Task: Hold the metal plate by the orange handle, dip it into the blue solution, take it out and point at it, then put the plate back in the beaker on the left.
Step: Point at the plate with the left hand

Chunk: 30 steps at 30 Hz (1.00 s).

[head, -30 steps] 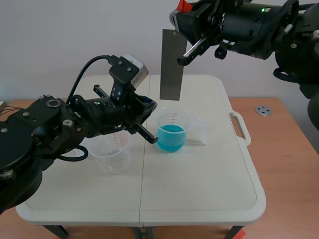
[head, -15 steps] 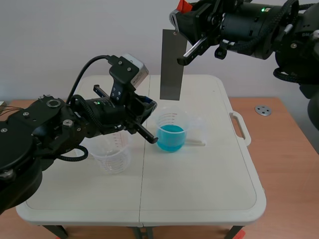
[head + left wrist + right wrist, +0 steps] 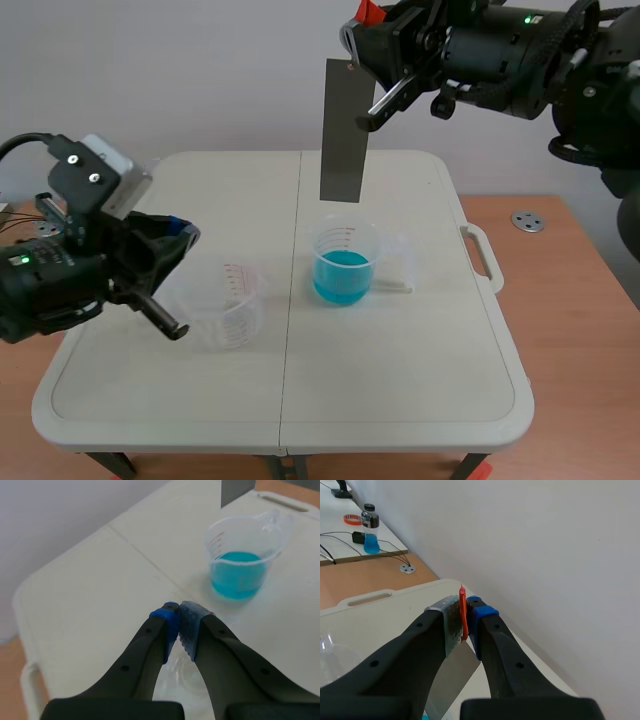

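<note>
Grey metal plate (image 3: 342, 130) hanging upright below right gripper (image 3: 465, 617), pinched at orange handle (image 3: 462, 600) between its pads. Straight beneath, apart: beaker of blue solution (image 3: 343, 268). Empty clear beaker (image 3: 228, 305) just under left gripper (image 3: 179, 617), fingers pressed together on nothing. White table (image 3: 400, 380) below.
</note>
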{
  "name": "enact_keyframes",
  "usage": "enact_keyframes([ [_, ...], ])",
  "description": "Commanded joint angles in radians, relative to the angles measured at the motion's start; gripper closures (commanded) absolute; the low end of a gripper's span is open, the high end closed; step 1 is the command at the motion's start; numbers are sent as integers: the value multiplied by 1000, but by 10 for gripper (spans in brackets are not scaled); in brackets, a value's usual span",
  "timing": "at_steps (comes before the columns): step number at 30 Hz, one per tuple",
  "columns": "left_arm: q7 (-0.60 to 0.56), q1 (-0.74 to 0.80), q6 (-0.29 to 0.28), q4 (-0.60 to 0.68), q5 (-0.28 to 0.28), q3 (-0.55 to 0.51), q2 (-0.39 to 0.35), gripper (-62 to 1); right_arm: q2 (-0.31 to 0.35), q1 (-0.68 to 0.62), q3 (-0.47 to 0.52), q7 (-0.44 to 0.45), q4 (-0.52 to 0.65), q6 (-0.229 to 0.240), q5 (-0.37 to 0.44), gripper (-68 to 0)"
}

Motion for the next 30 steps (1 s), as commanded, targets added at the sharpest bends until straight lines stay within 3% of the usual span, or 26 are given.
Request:
enact_keyframes([
  [1, -21, 69, 16, 38, -27, -40, -35, -16, 10, 23, 11, 5, 25, -4, 11, -13],
  [6, -31, 319, 21, 106, -83, -193, -127, -16, 10, 19, 11, -16, 20, -4, 11, -13],
  [13, -32, 618, 21, 114, -118, -359, -177, -16, 10, -14, 11, -19, 13, -4, 11, -13],
  [24, -86, 969, 20, 113, -127, -383, -181, -16, 10, -22, 11, -17, -44, -4, 11, -13],
  [30, -107, 1065, 16, 95, -127, -383, -142, -16, 8, -22, 11, 0, -83, -4, 11, -13],
])
